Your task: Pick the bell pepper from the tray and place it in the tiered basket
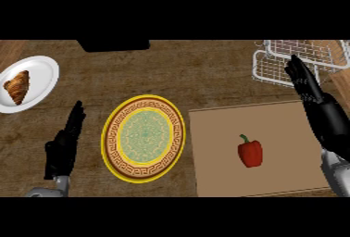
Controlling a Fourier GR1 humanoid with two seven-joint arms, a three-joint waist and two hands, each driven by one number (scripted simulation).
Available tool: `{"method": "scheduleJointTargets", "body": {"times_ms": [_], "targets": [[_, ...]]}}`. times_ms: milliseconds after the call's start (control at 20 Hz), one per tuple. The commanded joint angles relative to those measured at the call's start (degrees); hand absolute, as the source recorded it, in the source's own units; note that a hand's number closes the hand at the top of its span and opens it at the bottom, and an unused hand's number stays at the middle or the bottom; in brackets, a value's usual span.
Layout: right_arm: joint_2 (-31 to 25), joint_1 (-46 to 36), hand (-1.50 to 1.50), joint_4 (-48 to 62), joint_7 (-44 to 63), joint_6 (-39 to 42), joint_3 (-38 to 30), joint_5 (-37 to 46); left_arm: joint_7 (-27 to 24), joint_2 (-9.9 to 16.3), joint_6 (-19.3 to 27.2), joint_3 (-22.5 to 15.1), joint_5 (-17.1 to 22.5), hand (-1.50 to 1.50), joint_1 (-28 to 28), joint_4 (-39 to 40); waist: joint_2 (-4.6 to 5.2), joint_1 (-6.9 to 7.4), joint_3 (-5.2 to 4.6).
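The red bell pepper lies on the tan tray at the counter's near right corner, stem pointing to the far edge. The white wire tiered basket stands at the far right corner. The right hand extends over the tray's far right corner toward the basket, fingers straight and holding nothing. The left hand rests at the near left, fingers straight, empty, just beside an ornate yellow plate. A croissant sits on a white plate at the far left edge.
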Motion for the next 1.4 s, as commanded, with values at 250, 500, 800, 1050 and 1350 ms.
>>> {"method": "scheduleJointTargets", "body": {"times_ms": [250,500,800,1050,1350], "targets": [[-0.9,8.2,1.5,-6.5,6.2,-18.5,-14.0,5.7,2.4,-2.7,2.0,0.5,0.5,0.0,4.9,2.5,-1.48,1.02,-0.8],[10.8,13.9,-1.5,-2.2,10.7,-37.1,-26.4,1.6,1.9,-5.0,2.0,-0.1,1.7,0.0,6.5,3.4,-1.61,-1.22,-0.72],[17.4,36.2,-1.5,-27.0,9.3,-34.8,-16.8,6.7,1.9,-5.7,0.6,-2.0,0.7,0.0,8.1,1.3,-1.35,2.04,-0.78],[8.7,44.1,-1.5,-29.9,27.6,-28.9,-7.2,16.2,1.4,-5.4,0.4,-2.1,0.1,0.0,6.3,2.6,-0.88,2.2,-1.19],[-2.2,50.1,-1.5,-35.3,44.4,-22.0,-3.8,30.2,1.9,-4.9,-0.4,-2.2,0.4,0.0,6.7,1.3,-0.38,4.03,-1.31]]}}
